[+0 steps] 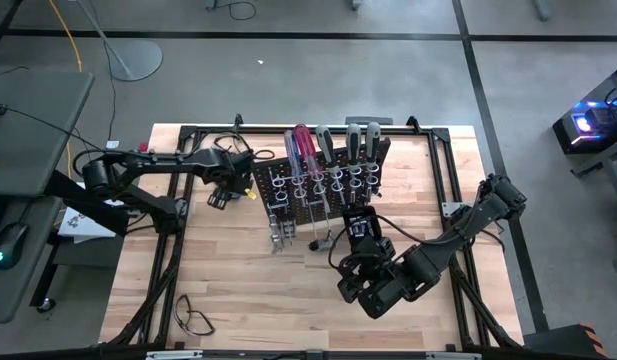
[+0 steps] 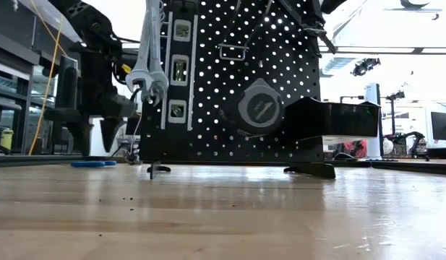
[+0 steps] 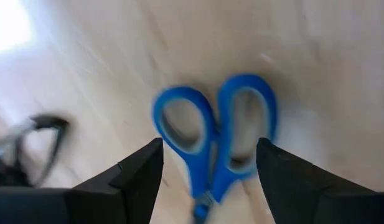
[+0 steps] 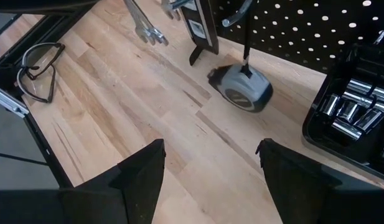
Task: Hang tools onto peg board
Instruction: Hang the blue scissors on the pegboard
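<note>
Blue-handled scissors [image 3: 213, 140] lie flat on the wooden table, seen as a blue strip [image 2: 92, 164] in the low view, left of the peg board [image 1: 323, 175]. My left gripper [image 3: 210, 146] [image 1: 221, 190] is open above them and points down, one finger on each side of the two handle loops, touching nothing. Red [image 1: 301, 142], blue and grey-handled screwdrivers stand in the board's silver rings. Silver wrenches [image 2: 149, 72] hang from hooks on the board. My right gripper [image 4: 210, 149] [image 1: 353, 282] waits open above the table in front of the board.
A grey tape measure [image 4: 241, 90] hangs on the board's front, low over the table. A black box of silver sockets [image 4: 353, 106] sits beside it. Clear safety glasses [image 1: 193, 318] lie near the front left corner. Bare wood stretches in front of the board.
</note>
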Motion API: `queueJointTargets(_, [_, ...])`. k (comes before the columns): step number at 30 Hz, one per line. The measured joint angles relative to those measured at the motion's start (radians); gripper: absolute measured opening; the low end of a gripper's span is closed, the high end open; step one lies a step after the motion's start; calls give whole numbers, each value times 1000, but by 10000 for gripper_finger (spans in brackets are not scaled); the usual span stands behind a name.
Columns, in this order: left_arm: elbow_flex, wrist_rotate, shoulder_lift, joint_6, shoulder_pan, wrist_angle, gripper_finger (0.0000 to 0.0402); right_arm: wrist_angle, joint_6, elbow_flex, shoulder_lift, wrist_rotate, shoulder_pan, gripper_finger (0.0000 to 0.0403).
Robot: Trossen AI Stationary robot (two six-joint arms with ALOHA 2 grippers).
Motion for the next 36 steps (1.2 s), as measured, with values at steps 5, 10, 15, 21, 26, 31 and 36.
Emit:
queueJointTargets(5, [-42,-3,0,22,14,121,228,-1,0,0,0,-15,-10,252])
queueJointTargets(10, [-86,55,6,24,37,121,217,-1,14,0,0,-23,-26,252])
queueJointTargets(15, [-132,78,3,20,54,157,204,-1,17,0,0,-22,-43,252])
queueJointTargets(21, [-160,96,4,9,53,191,171,2,18,0,0,-55,-61,252])
queueJointTargets(26, [-160,84,28,-80,49,180,49,9,19,0,0,-67,-63,252])
queueJointTargets(31, [-150,22,51,-179,32,236,9,24,20,0,0,-69,-59,252])
queueJointTargets(36, [-86,43,40,-275,34,190,2,26,19,0,-8,-70,-49,252])
